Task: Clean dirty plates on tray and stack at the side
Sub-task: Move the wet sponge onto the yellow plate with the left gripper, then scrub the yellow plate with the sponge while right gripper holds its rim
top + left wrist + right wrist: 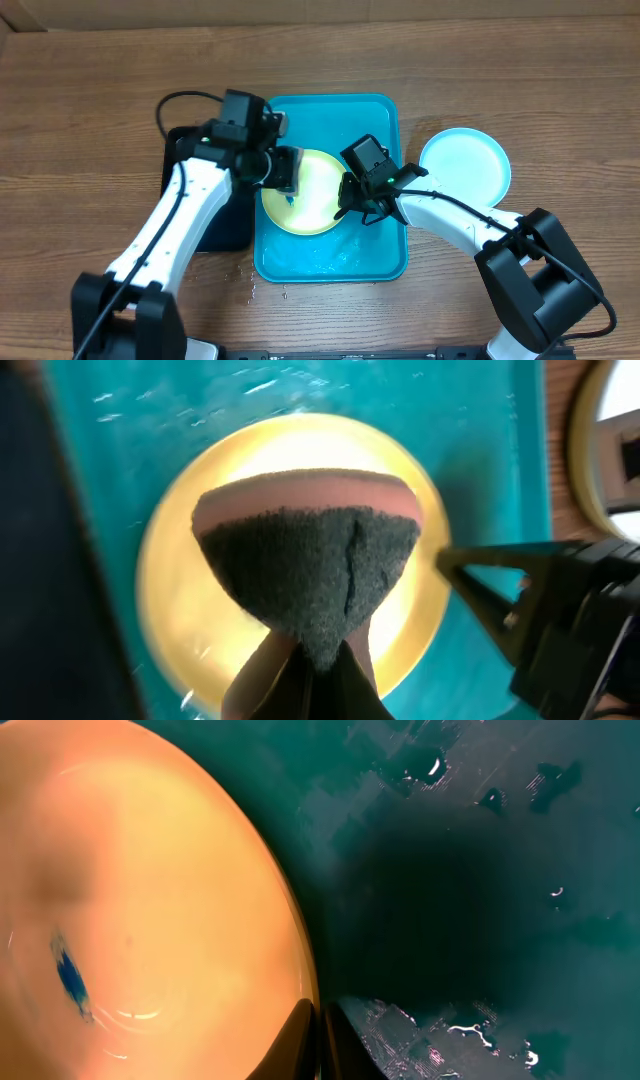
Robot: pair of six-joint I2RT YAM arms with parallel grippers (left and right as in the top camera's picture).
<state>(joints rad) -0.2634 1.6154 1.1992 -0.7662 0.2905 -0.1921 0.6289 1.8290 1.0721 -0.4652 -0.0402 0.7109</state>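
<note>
On the turquoise tray lies a pale yellow-green plate with a small blue smudge near its centre. My left gripper hovers over the plate's left part. It is shut on a sponge, pink on top with a dark grey scouring face. My right gripper is at the plate's right rim, shut on it with one finger inside and one outside. A light blue plate rests on the table to the right of the tray.
A black tray sits to the left of the turquoise tray, under my left arm. Water films the turquoise tray's floor, and drops lie on the wooden table by its front left corner.
</note>
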